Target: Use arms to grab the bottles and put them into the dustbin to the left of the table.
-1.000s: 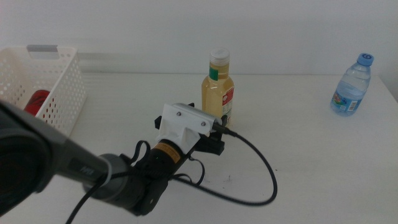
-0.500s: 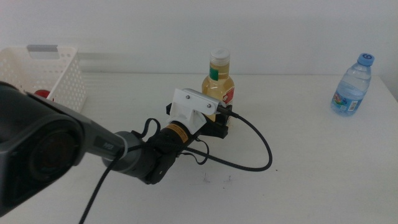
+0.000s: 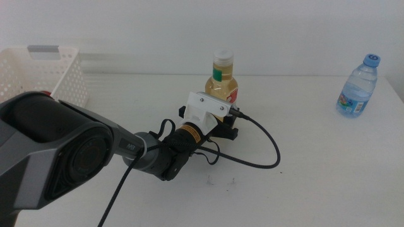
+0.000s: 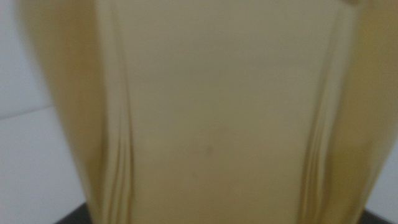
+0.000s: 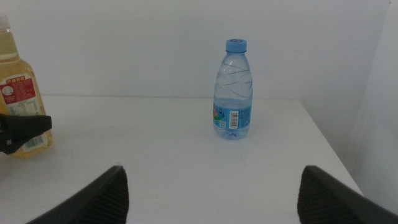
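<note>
The yellow-liquid bottle (image 3: 221, 83) with a white cap stands upright mid-table. My left gripper (image 3: 225, 128) has come in from the left, low at the bottle's base, with its jaws open on either side of it. The bottle fills the left wrist view (image 4: 211, 112), with only dark jaw corners at the edge. The small clear water bottle (image 3: 358, 86) with a blue cap stands at the far right and also shows in the right wrist view (image 5: 233, 90). My right gripper (image 5: 221, 205) is open and empty, well short of it. The white dustbin (image 3: 60, 79) stands at the back left.
The left arm's black cable (image 3: 268, 157) loops over the white table (image 3: 315, 176) to the right of the gripper. A sliver of red (image 3: 43, 93) shows in the dustbin behind the arm. The table's right edge lies just past the water bottle.
My left gripper has moved forward and to the right, from short of the yellow bottle to right up against its base. Both bottles have stayed in place.
</note>
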You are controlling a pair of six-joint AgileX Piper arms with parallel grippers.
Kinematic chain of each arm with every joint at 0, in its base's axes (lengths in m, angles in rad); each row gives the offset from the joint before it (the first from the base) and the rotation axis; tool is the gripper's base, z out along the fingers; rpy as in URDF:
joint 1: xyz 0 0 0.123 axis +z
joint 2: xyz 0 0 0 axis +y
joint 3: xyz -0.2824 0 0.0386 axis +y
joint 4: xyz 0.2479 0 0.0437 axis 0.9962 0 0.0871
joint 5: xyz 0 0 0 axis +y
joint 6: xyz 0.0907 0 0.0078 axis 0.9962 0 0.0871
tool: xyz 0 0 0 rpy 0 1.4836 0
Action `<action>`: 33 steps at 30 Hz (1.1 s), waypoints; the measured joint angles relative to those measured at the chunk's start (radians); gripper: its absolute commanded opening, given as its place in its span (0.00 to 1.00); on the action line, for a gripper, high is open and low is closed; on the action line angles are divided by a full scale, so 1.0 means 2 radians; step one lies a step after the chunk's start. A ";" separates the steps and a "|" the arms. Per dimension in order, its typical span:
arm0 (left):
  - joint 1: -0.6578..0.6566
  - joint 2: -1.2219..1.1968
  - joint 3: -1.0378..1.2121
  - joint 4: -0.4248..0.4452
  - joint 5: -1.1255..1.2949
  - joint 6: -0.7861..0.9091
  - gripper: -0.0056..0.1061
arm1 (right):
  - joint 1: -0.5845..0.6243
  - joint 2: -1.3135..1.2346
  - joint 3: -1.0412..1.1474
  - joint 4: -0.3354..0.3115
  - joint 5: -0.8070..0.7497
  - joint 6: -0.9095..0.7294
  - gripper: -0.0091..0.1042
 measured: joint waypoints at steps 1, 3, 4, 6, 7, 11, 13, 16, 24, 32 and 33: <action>0.000 0.000 0.000 0.001 0.000 0.001 0.37 | 0.000 0.000 0.000 0.000 0.000 0.000 0.90; 0.001 -0.003 0.001 0.003 0.001 0.001 0.14 | 0.000 0.000 0.000 0.000 0.000 0.000 0.90; 0.001 -0.009 0.007 0.004 0.006 0.001 0.03 | 0.000 0.000 0.000 0.000 0.000 0.000 0.90; 0.001 -0.034 0.031 0.005 0.029 0.001 0.03 | 0.000 0.000 0.000 0.000 0.000 0.000 0.90; 0.001 -0.054 0.048 0.002 0.051 0.001 0.03 | 0.000 0.000 0.000 0.000 0.000 0.000 0.90; 0.001 -0.159 0.116 -0.011 0.126 -0.014 0.03 | 0.000 0.000 0.000 0.000 0.000 0.000 0.90; 0.001 -0.229 0.145 -0.019 0.178 -0.033 0.03 | 0.000 0.000 0.000 0.000 0.000 0.000 0.90; 0.001 -0.327 0.159 -0.021 0.305 -0.045 0.03 | 0.000 0.000 0.000 0.000 0.000 0.000 0.90; 0.027 -0.462 0.107 -0.028 0.683 -0.027 0.03 | 0.000 0.000 0.000 0.000 0.000 0.000 0.90; 0.166 -0.457 -0.055 -0.071 0.932 0.122 0.03 | 0.000 0.000 0.000 0.000 0.000 0.000 0.90; 0.191 -0.452 -0.078 -0.072 0.952 0.130 0.03 | 0.000 0.000 0.000 0.000 0.000 0.000 0.90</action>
